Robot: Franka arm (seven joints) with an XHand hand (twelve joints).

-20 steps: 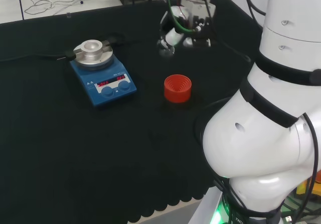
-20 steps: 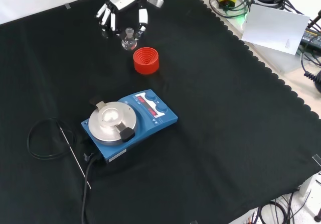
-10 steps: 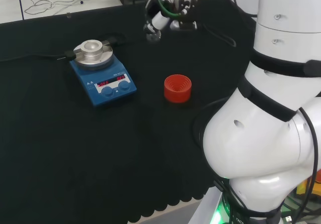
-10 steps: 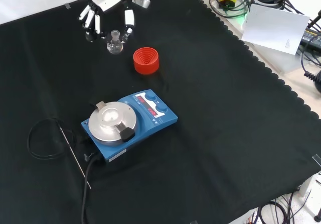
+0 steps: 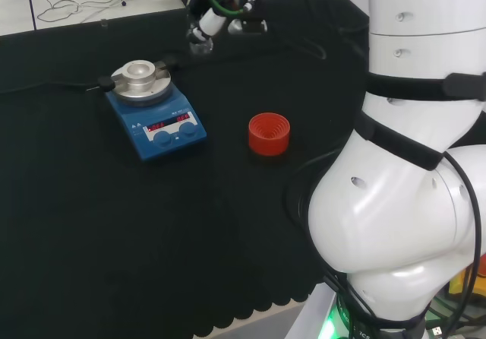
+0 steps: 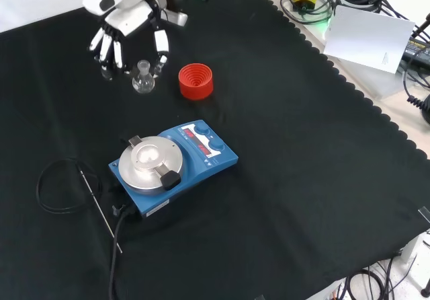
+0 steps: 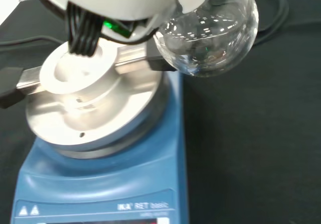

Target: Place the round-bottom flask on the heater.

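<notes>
**Flask held aloft, away from the heater**

In the front view, the round-bottom flask (image 6: 142,80) is gripped at its neck between the curled fingers and thumb of the robot hand (image 6: 124,23), the bulb hanging just below the fingertips. The flask is carried above the black desk (image 6: 302,152), at about 12 o'clock from the blue heater (image 6: 171,167) and at 9 o'clock from the red ribbed stand (image 6: 195,81). In the wrist view, the clear bulb (image 7: 208,30) is seen beside the heater's metal plate (image 7: 90,108), not resting on it.
</notes>
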